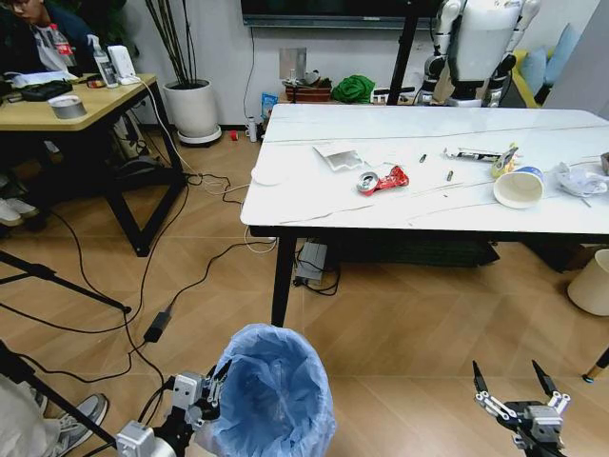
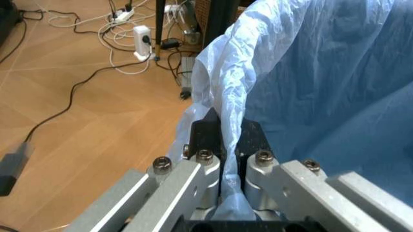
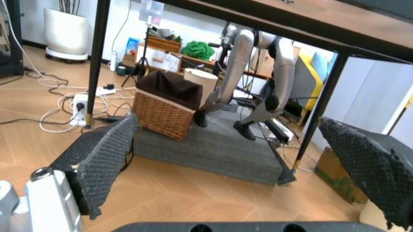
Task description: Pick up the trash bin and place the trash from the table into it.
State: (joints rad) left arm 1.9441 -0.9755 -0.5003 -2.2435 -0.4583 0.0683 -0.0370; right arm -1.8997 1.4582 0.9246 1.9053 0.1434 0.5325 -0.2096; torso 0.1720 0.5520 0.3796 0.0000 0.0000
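Observation:
The trash bin (image 1: 273, 390), lined with a crinkled light blue bag, is at the bottom centre of the head view, on or just above the wooden floor. My left gripper (image 1: 216, 385) is shut on its rim. The left wrist view shows both fingers (image 2: 206, 137) pinching the bag's edge (image 2: 232, 82). Ahead stands the white table (image 1: 324, 202). Trash lies on it: a crushed red can (image 1: 383, 180), a white paper (image 1: 340, 155), a paper cup (image 1: 519, 187) and clear wrappers (image 1: 580, 178). My right gripper (image 1: 515, 385) hangs open low on the right, holding nothing, its pads (image 3: 103, 162) spread wide.
A wooden desk (image 1: 71, 112) stands at the left. Cables and a power brick (image 1: 157, 326) trail over the floor between it and the table. A cream bin (image 1: 592, 283) sits at the right edge. Under the table are a wicker basket (image 3: 166, 110) and a grey platform (image 3: 213, 152).

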